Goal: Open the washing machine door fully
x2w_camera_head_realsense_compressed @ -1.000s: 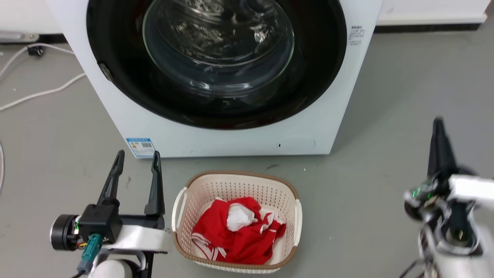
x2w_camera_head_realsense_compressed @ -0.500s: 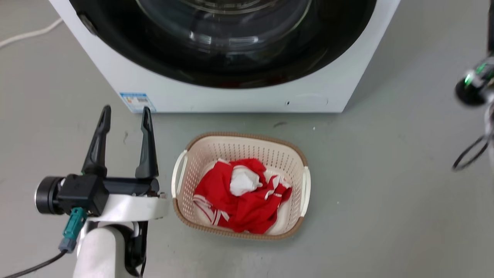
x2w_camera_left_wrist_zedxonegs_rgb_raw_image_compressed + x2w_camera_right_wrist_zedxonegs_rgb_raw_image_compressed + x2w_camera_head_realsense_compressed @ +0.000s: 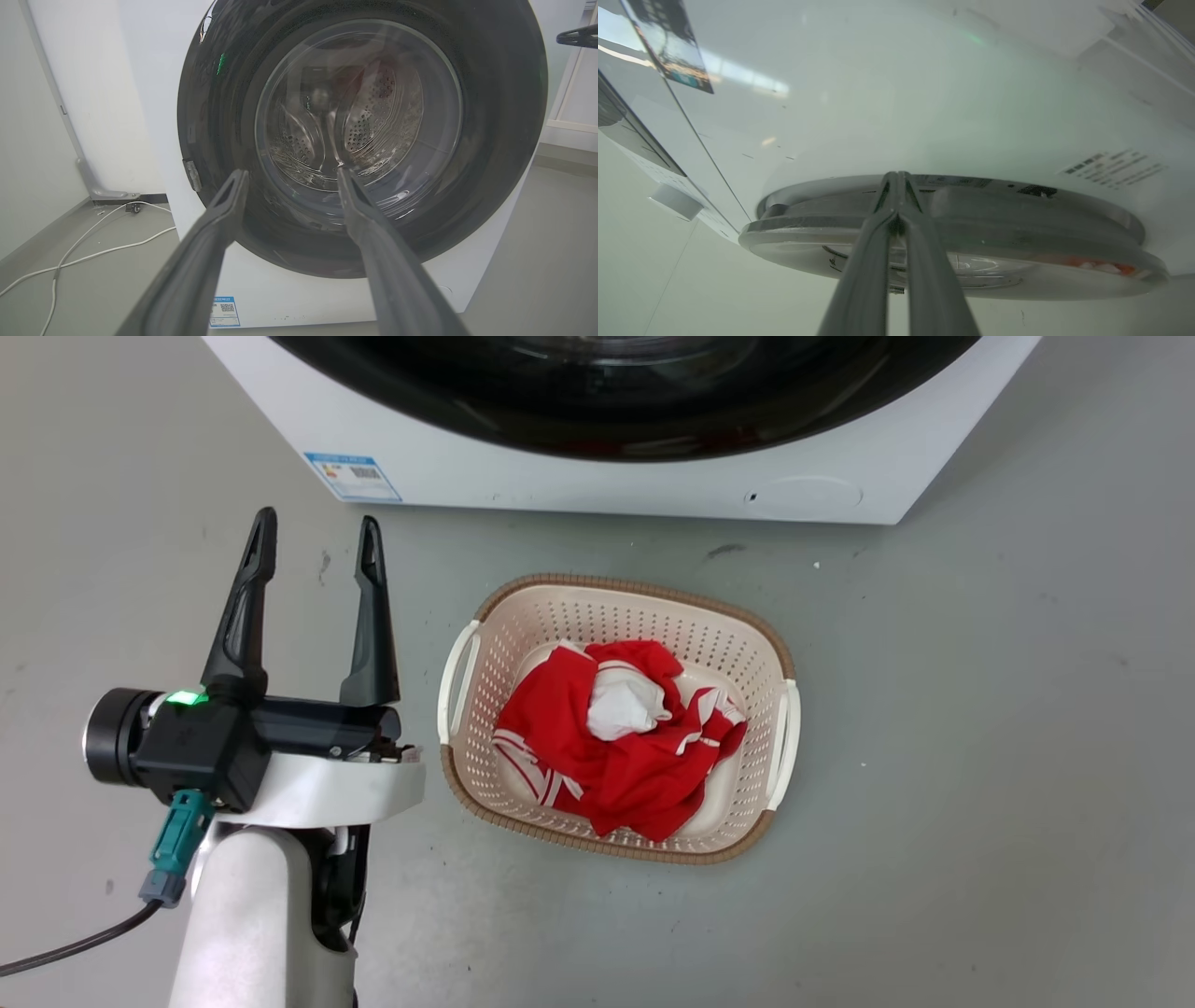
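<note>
Door ahead of parted left jaws

Right end effector pinched together, tips at washing machine door rim.

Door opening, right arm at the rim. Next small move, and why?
Probably slide the tips of the right gripper in behind the edge of the washing machine door, then pull outward. Its fingers are shut, tips at the rim seen edge-on; hooked or not, I cannot tell. The door looks closed in the left wrist view. The left gripper is open.
</note>
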Robot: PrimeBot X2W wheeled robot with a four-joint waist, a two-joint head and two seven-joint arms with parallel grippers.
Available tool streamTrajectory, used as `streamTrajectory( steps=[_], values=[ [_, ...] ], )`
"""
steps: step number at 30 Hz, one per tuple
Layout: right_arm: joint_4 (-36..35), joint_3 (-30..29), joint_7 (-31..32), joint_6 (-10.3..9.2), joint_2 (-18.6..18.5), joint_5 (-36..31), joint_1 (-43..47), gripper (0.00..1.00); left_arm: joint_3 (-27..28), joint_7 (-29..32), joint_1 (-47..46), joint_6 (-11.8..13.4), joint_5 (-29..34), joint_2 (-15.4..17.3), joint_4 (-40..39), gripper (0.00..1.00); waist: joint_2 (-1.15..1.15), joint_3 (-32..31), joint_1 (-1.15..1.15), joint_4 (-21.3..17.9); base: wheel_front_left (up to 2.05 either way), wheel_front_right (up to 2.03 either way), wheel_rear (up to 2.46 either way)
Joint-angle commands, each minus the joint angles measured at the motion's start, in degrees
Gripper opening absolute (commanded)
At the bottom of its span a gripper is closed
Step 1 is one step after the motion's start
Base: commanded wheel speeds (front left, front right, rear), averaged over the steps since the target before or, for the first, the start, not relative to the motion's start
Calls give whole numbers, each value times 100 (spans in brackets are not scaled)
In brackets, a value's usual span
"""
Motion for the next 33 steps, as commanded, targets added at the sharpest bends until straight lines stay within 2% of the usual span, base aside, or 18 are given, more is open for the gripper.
streamTrajectory(
  steps=[1,7,11,17,26,33],
  values=[
    [232,120,132,0,93,-83,-260,0,-38,-13,-78,-33,15,-7,-28,100,0,107,-1,57,0,0,0],
    [910,423,337,0,225,-347,-904,0,-103,-13,-186,-42,3,-11,-27,100,0,307,-1,103,0,0,0],
    [1141,488,346,-2,290,-427,-1133,0,-123,-13,-238,-51,2,-12,-27,100,0,383,-1,119,0,0,0],
    [1331,547,835,0,426,-386,-1275,0,-183,-13,-293,-51,12,-16,19,100,0,450,-1,136,0,0,0],
    [964,629,2003,0,392,-267,-877,0,-182,-13,-179,-26,26,-18,101,100,0,235,-1,23,0,0,0],
    [528,735,2859,-1,415,-152,-165,0,-151,-12,19,-54,84,-17,226,100,0,-220,-1,-120,0,0,0]
  ],
)
